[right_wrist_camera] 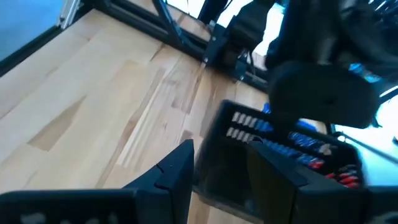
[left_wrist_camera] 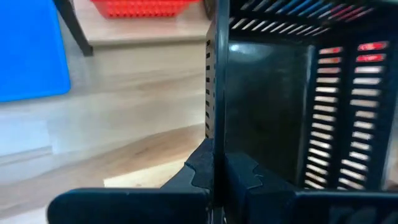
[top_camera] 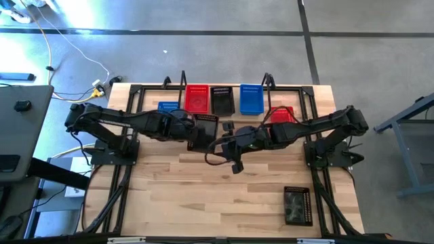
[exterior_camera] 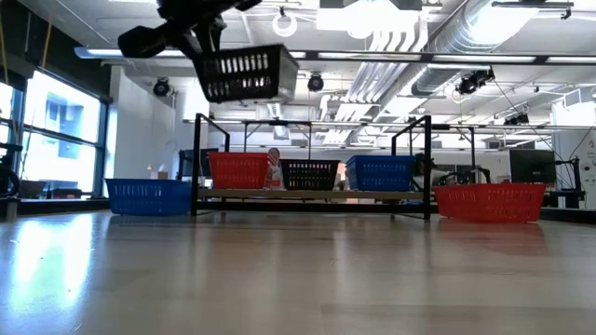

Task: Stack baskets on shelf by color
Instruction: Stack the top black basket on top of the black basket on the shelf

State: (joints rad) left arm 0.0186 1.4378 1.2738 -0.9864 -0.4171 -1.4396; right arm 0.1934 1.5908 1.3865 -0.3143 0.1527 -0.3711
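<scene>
The left tool (top_camera: 203,131) gripped a black basket (exterior_camera: 248,73) by its wall, aloft over the counter (top_camera: 203,196), just short of the shelf (exterior_camera: 312,194) and its black basket (top_camera: 222,100); the right tool (top_camera: 234,163) hung open nearby.

No text, label, brand or number can be read anywhere. None shows on the plastic mesh baskets.

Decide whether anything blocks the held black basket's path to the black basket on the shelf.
Nothing visible does. The left gripper holds the raised basket high, in front of the shelf. The shelf's black basket is open on top; the shelf's red basket and blue basket sit beside it.
</scene>
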